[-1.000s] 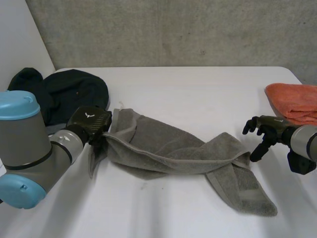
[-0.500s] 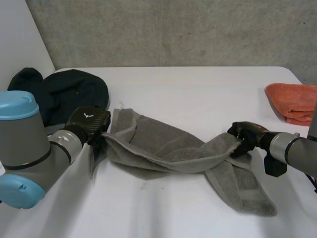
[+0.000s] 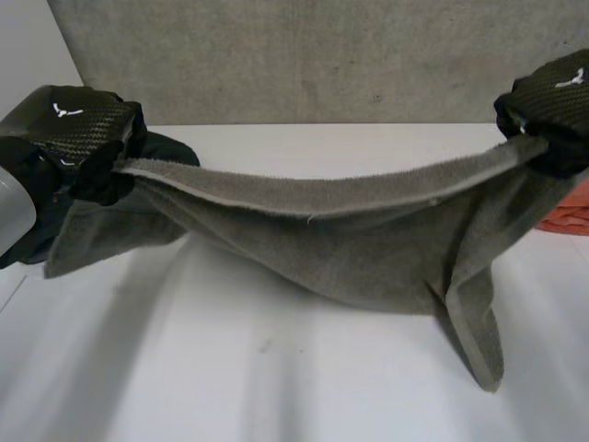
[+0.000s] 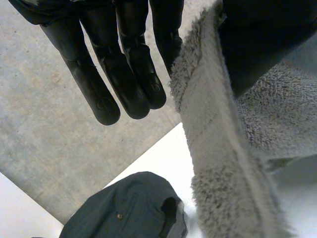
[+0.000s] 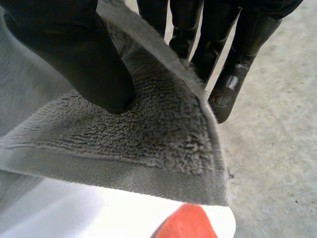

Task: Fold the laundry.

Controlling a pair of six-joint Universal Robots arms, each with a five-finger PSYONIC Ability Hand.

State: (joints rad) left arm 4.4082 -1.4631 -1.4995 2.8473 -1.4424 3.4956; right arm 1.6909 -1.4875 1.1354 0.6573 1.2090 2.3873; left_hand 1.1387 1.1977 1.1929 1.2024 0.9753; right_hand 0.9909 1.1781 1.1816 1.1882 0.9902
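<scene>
**Towel Stretched Between Two Hands**

The grey towel hung over the white counter, its top edge pulled taut. The left hand pinched one end under its thumb. The right hand gripped the opposite corner between thumb and fingers. A dark garment and an orange cloth lay on the counter.

The towel hangs over the table, pinched by the left hand at 9 o'clock and the right hand at 2 o'clock. A garment lies behind the left hand at 10 o'clock. A cloth lies on the table under the right hand at 3 o'clock.
</scene>
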